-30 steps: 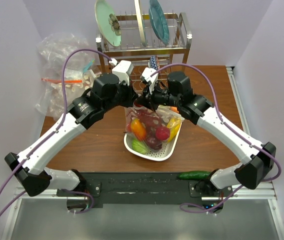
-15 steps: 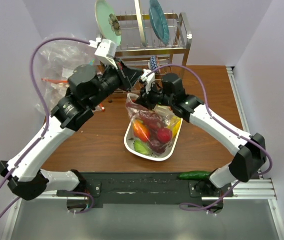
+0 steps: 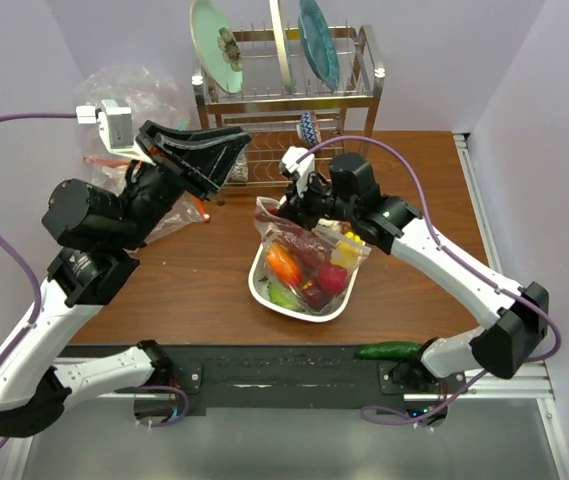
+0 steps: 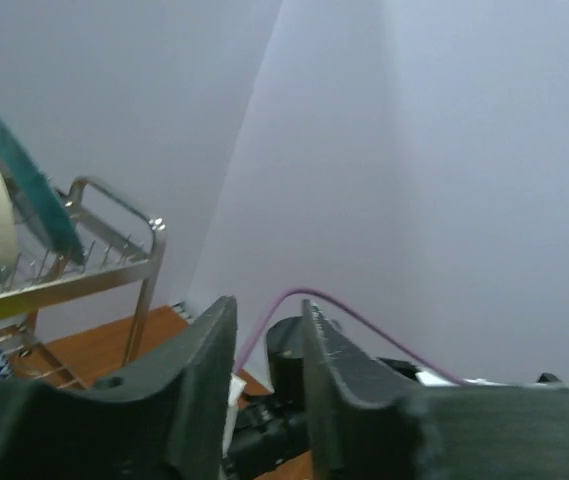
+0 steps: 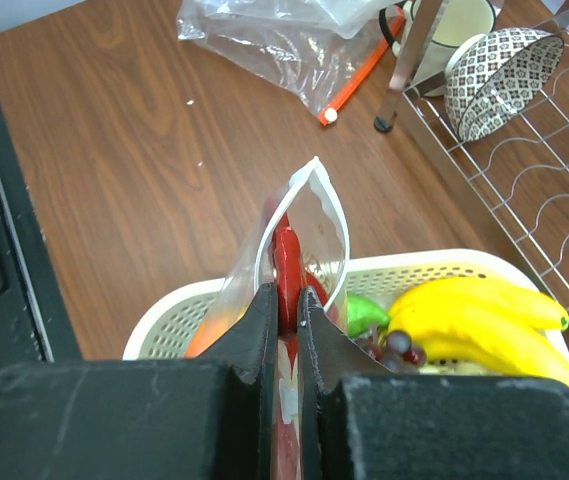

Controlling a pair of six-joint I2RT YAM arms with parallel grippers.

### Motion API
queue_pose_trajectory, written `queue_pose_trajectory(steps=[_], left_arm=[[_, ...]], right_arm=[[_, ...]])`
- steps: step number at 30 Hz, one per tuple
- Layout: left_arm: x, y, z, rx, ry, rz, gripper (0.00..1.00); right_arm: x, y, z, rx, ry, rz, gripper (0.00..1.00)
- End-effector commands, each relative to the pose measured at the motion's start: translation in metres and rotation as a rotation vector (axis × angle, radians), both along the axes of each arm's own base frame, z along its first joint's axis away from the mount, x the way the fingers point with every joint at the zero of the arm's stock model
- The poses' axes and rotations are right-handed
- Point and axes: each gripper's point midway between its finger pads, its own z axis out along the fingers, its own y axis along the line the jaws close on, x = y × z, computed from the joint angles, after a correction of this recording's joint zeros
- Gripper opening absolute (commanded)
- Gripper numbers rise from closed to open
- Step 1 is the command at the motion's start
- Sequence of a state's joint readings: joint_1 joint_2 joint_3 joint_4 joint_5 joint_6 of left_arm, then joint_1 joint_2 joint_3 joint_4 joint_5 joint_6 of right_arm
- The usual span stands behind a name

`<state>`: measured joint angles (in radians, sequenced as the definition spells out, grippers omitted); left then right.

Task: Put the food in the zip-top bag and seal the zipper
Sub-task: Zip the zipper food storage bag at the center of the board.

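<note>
Light: bright and even, falling from overhead
Shadows: soft ones are lying beside the white tray (image 3: 262,292)
Focus: left gripper (image 4: 267,322) is showing blurred near the lens
Glare: zip-top bag (image 5: 259,250) is glinting faintly

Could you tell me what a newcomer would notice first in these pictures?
The right gripper pinches the top edge of the zip-top bag, stuffed with bright red and orange toy food, over the white tray in the centre. The left gripper hangs high on the left, jaws apart and empty, pointing towards the dish rack at the back.
</note>
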<state>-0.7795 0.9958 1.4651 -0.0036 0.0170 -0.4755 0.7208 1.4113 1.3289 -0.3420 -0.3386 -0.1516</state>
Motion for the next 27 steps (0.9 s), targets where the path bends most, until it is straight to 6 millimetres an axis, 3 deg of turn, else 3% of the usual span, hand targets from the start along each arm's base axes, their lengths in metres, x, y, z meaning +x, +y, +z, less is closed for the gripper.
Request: queue_pose_trajectory(steps=[1, 2, 5, 7, 13, 18, 27], left_arm=[[0.038, 0.013, -0.057, 0.083, 0.152, 0.089, 0.46], [0.046, 0.014, -0.076, 0.108, 0.181, 0.074, 0.57], [0.056, 0.008, -0.11, 0.138, 0.264, 0.041, 0.77], [0.061, 0.0, -0.131, 0.159, 0.314, 0.011, 0.82], [0.066, -0.013, -0.18, 0.207, 0.409, -0.043, 0.82], [0.072, -0.018, -0.205, 0.25, 0.455, -0.052, 0.74], [0.079, -0.026, -0.248, 0.406, 0.548, -0.077, 0.69]], right_arm=[[-0.056, -0.048, -0.077, -0.263, 0.251, 0.018, 0.0], [-0.058, -0.049, -0.075, -0.257, 0.246, 0.019, 0.0], [-0.062, -0.053, -0.071, -0.249, 0.233, 0.022, 0.0], [-0.064, -0.055, -0.071, -0.256, 0.231, 0.023, 0.0], [-0.066, -0.059, -0.069, -0.255, 0.219, 0.025, 0.0], [-0.067, -0.058, -0.07, -0.258, 0.22, 0.033, 0.0], [-0.067, -0.058, -0.071, -0.259, 0.217, 0.039, 0.0]])
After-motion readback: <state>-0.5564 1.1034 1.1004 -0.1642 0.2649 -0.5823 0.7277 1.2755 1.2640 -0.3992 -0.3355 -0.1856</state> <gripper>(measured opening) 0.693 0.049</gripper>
